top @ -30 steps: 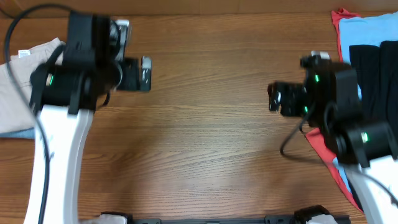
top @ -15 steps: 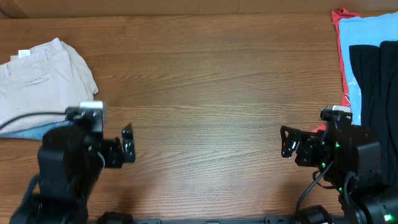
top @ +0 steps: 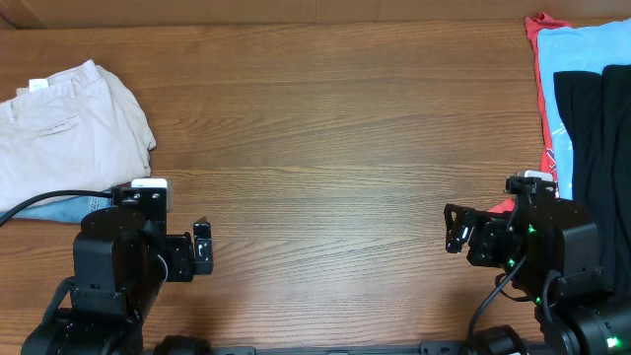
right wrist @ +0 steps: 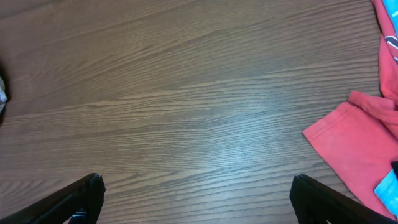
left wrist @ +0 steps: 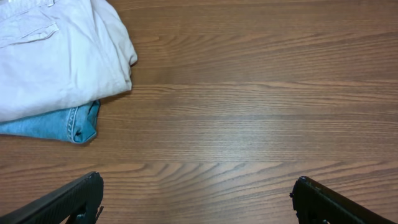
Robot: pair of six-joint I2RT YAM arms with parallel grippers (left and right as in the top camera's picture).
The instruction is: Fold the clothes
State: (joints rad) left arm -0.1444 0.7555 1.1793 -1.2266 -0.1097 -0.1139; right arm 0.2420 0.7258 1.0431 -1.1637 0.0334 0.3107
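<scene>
The left end effector [top: 201, 247] and the right end effector [top: 452, 228] hang released and empty over the worktop [top: 335, 148]. At far left the khaki shorts [top: 69, 128] lie folded on the denim garment [left wrist: 65, 124], which I judge done. At right the red garment [right wrist: 354, 140], the light-blue garment [top: 582, 54] and the black garment [top: 601, 128] seem not yet folded.

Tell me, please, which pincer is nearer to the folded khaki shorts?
Left. The left pincer is close by the khaki shorts, on the left side of the table; the right pincer is far across it, beside the red garment.
</scene>
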